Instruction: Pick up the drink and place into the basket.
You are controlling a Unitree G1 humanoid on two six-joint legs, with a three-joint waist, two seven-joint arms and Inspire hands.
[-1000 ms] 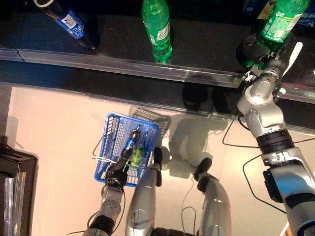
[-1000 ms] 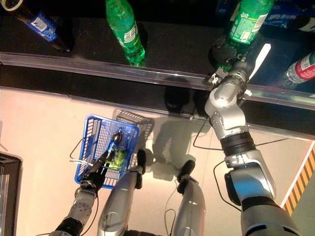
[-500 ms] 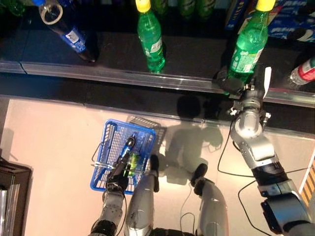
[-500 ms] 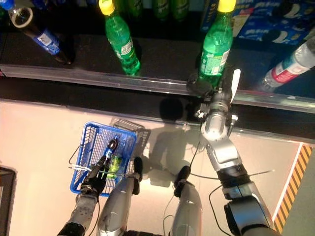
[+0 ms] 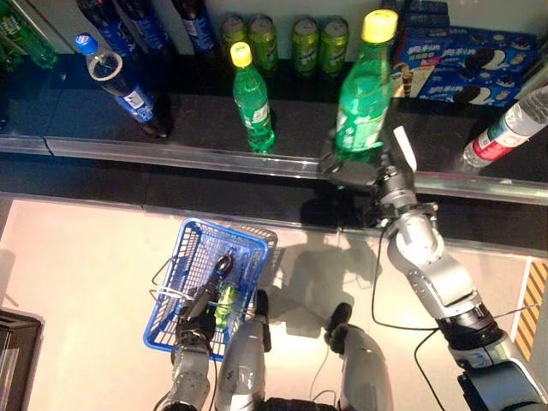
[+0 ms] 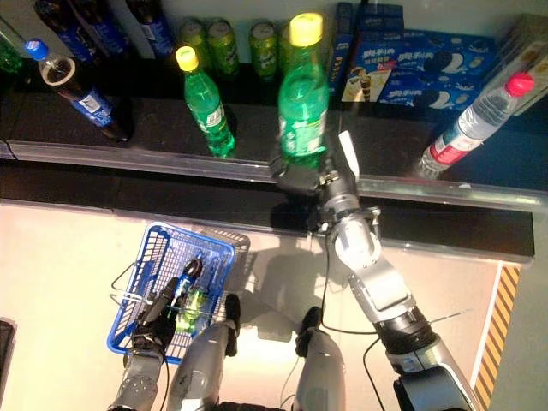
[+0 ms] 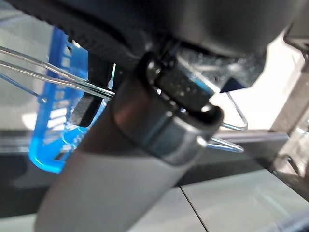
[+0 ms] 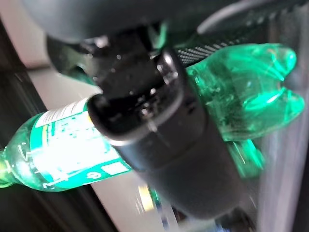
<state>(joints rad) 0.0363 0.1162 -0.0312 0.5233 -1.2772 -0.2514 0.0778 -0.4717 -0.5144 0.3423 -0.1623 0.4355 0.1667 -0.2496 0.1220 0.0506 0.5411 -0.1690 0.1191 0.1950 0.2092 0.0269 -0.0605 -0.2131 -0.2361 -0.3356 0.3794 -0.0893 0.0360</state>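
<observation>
Dark shop shelf (image 5: 214,120) with a clear rail along its front edge, pale glossy floor below. Along the back wall stand green drink cans (image 5: 306,44), dark cola bottles (image 5: 128,86) and blue biscuit boxes (image 5: 467,73); a clear water bottle with a red label (image 5: 505,137) leans at the far right. A small green soda bottle with a yellow cap (image 5: 253,101) stands alone mid-shelf.

Blue wire shopping basket with thin metal handles (image 5: 175,304) hangs low on the robot's left side, over the floor. Two small bottles already lie inside it. Left hand (image 5: 199,318) is curled round the metal handles; the left wrist view shows the wires passing under its fingers.

Large green plastic soda bottle with a yellow cap (image 5: 364,90) is the drink in hand. Right hand (image 5: 360,169) is clamped round its lower body, thumb across the label in the right wrist view. Bottle is upright and seems clear of the shelf, above the front rail, well apart from the basket.

Step in hand, as I judge it: carry across and down to the basket. Lift the base over the rail before swinging left. Keep the grip firm, since it sits low and the bottle is top-heavy. Lower it into the free part of the basket, beside the small bottles, before letting go.
</observation>
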